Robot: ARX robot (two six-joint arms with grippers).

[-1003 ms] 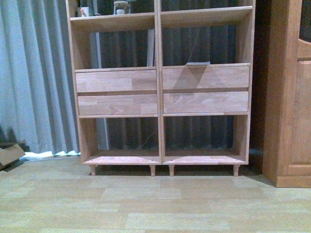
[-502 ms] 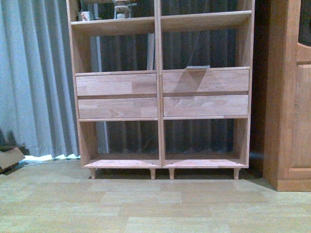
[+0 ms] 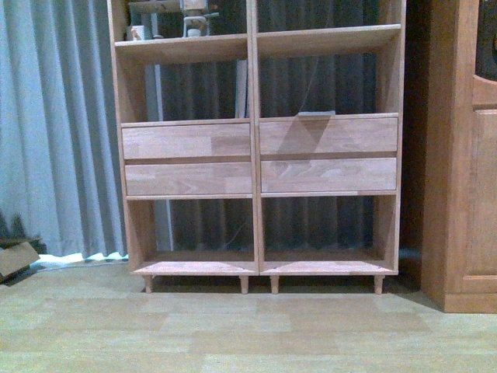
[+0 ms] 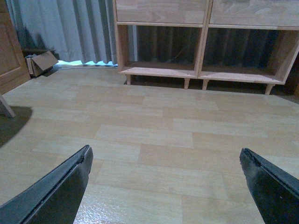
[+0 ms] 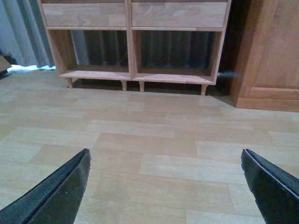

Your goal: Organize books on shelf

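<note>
The light wood shelf (image 3: 255, 155) stands ahead against the curtain, with four drawer fronts and short peg legs. It also shows in the left wrist view (image 4: 201, 46) and the right wrist view (image 5: 128, 46). A thin pale flat thing (image 3: 314, 113) lies on the ledge above the right drawers; I cannot tell if it is a book. The teal book is out of view. My left gripper (image 4: 164, 151) is open and empty over bare floor. My right gripper (image 5: 165, 153) is open and empty over bare floor. Both are well short of the shelf.
A darker orange-brown cabinet (image 3: 466, 155) stands right of the shelf, also in the right wrist view (image 5: 271, 56). A grey curtain (image 3: 54, 132) hangs behind. A cardboard box (image 3: 15, 256) lies on the floor at far left. Small objects (image 3: 194, 19) sit on the upper left shelf.
The shelf sits a little lower in the front view than before, and more of the upper left compartment shows. Nothing on the shelf has moved.
</note>
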